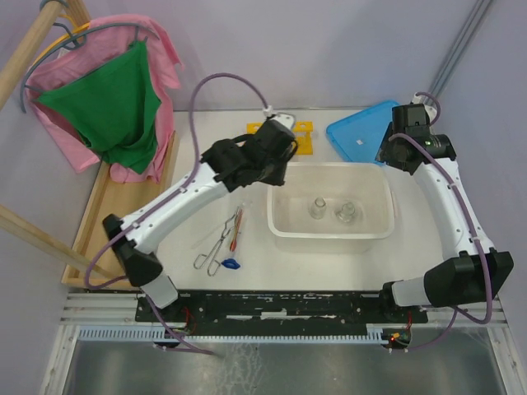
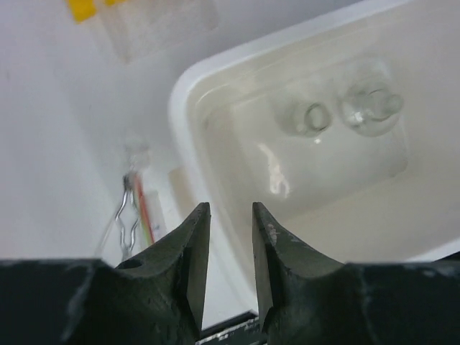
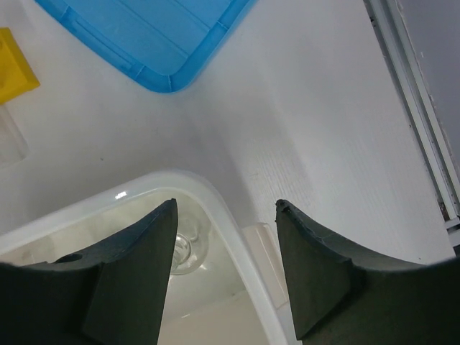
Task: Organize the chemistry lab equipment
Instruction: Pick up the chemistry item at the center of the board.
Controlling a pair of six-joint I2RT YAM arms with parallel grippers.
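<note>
Two small glass flasks (image 1: 319, 208) (image 1: 347, 212) stand in the white tub (image 1: 284, 234). Metal tongs (image 1: 216, 243), a thin red rod (image 1: 238, 229) and a small blue-capped piece (image 1: 231, 264) lie on the table left of the tub. The yellow rack (image 1: 303, 138) lies at the back, partly hidden by my left gripper (image 1: 268, 155). The left gripper (image 2: 230, 215) hovers over the tub's left rim (image 2: 188, 93), jaws slightly apart and empty; its view shows both flasks (image 2: 314, 118) (image 2: 370, 109) and the tongs (image 2: 128, 215). My right gripper (image 3: 226, 208) is partly open and empty above the tub's back right corner (image 3: 215, 205).
A flat blue lid (image 1: 362, 132) lies at the back right and also shows in the right wrist view (image 3: 151, 36). A wooden frame with pink and green cloth on hangers (image 1: 111, 107) stands at the left. A metal rail (image 1: 272, 306) runs along the near edge.
</note>
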